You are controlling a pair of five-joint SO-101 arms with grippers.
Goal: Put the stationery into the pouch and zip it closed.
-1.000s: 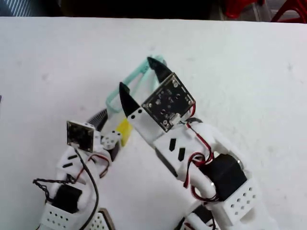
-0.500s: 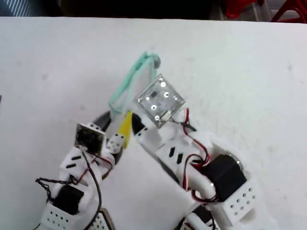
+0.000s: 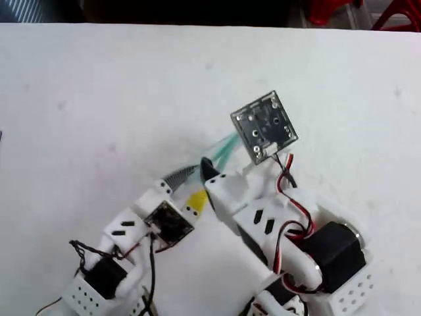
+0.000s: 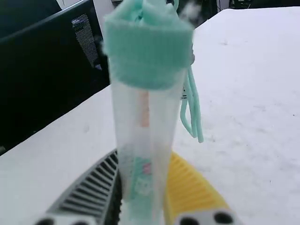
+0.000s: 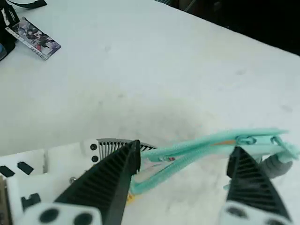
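The pouch [image 4: 147,93], clear plastic with a teal fabric top and a teal loop, stands on end between the grey and yellow fingers of my left gripper [image 4: 143,159], which is shut on it. A slim orange item [image 4: 143,110] shows through its wall. In the high view the left gripper [image 3: 187,187] holds the pouch [image 3: 223,148] near the table's middle. My right gripper [image 5: 186,146] is open, its black fingers on either side of the pouch's teal zipper edge [image 5: 211,143]. Its wrist [image 3: 263,128] covers much of the pouch from above.
A small printed card [image 5: 35,35] lies far off on the white table [image 3: 99,85]. Red chair legs [image 3: 395,13] stand beyond the table's far edge. Both arm bases crowd the near edge, with loose wires [image 3: 289,197].
The right wrist has swung back and to the right. The left gripper has turned and shifted right, and the pouch has come with it from the upper left toward the centre.
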